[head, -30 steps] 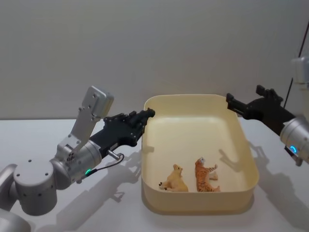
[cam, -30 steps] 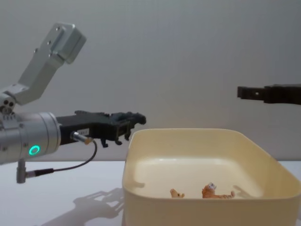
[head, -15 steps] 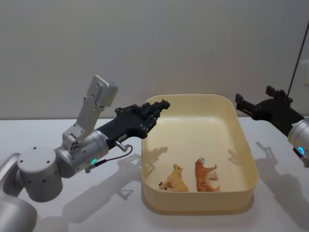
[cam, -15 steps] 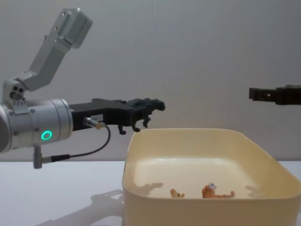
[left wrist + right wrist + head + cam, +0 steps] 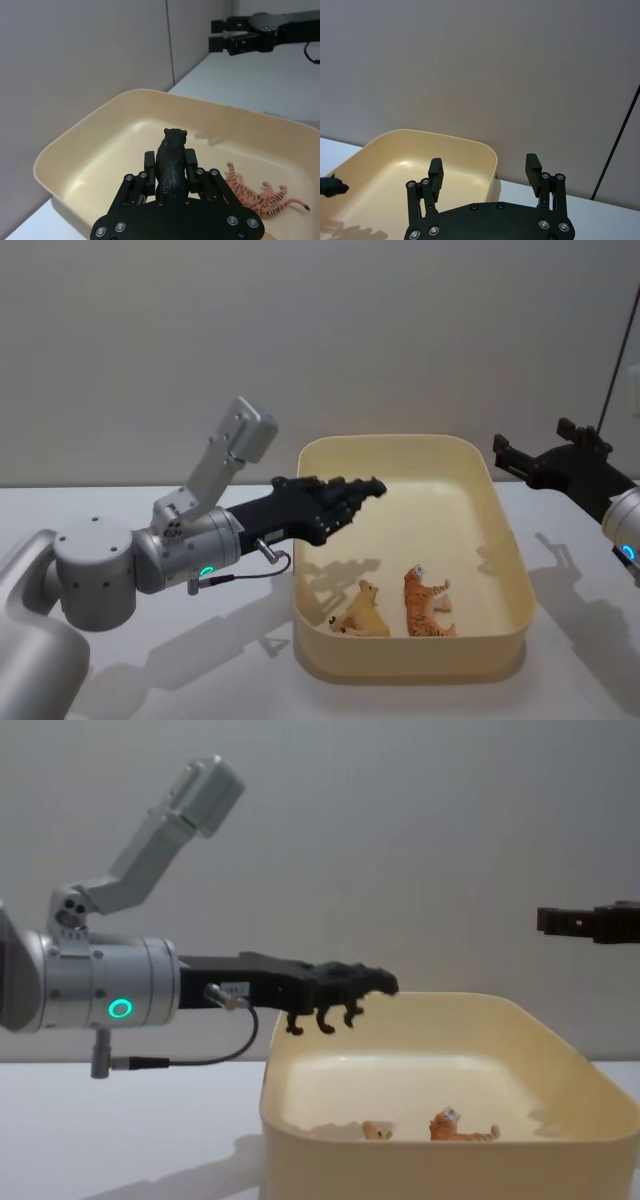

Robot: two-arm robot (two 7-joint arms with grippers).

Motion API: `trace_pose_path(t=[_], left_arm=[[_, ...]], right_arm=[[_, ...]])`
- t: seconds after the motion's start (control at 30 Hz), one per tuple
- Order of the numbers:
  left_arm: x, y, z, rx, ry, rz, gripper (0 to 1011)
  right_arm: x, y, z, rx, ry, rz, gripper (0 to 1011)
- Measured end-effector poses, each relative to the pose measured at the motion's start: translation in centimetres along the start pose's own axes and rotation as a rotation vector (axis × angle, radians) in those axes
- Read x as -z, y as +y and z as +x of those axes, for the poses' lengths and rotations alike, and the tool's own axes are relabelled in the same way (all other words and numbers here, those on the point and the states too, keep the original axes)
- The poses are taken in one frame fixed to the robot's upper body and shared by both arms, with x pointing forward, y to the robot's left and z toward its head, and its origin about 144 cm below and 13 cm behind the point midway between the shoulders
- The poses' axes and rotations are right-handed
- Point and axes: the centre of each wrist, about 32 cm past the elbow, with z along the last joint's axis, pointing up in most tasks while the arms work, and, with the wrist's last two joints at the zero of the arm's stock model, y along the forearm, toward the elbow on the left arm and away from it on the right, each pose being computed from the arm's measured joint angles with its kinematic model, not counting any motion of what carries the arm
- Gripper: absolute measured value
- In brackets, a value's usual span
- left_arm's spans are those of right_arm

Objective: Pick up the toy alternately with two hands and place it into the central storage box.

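Three animal toys are in view. Two lie on the floor of the cream storage box (image 5: 505, 540), at the lower middle of the head view: a tan lion (image 5: 362, 610) and a striped tiger (image 5: 424, 603), side by side on their flanks. The third, a black panther (image 5: 348, 992), is clamped between the fingers of the left gripper (image 5: 345, 502), held in the air over the inside of the box, past its left rim. The right gripper (image 5: 512, 455) hangs at the right edge, beyond the box's far right corner, its two fingers apart. The box sits on a white bench (image 5: 250, 640).
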Motion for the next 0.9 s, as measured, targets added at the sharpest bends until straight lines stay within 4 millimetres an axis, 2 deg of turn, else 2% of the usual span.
trace_pose_path(t=[0.13,0.23,0.3,0.37,0.4,0.6,0.63,0.9], left_arm=[[-0.2,-0.4,0.3,0.042,-0.005,0.036,318],[-0.4,-0.7,0.6,0.068,-0.008,0.055,381],[-0.4,-0.9,0.7,0.081,-0.010,0.067,462],[-0.5,-1.0,0.8,0.089,-0.011,0.073,498],[-0.5,-1.1,0.9,0.096,-0.012,0.079,556],[-0.6,-1.4,1.1,0.117,-0.014,0.097,718],[-0.7,-1.4,1.1,0.119,-0.014,0.098,778],[-0.7,-1.6,1.2,0.134,-0.016,0.110,977]], right_arm=[[0.0,0.0,0.0,0.001,0.000,0.000,1001],[0.0,0.0,0.0,0.002,-0.001,0.000,1001],[0.0,0.0,0.0,0.002,-0.001,0.000,1001],[0.0,0.0,0.1,0.002,-0.001,0.000,1001],[0.0,0.0,0.1,0.003,-0.001,0.000,1001],[0.0,-0.1,0.1,0.004,-0.001,0.000,1001],[0.0,-0.1,0.1,0.004,-0.001,0.000,1001],[0.0,-0.1,0.1,0.004,-0.001,0.000,1001]])
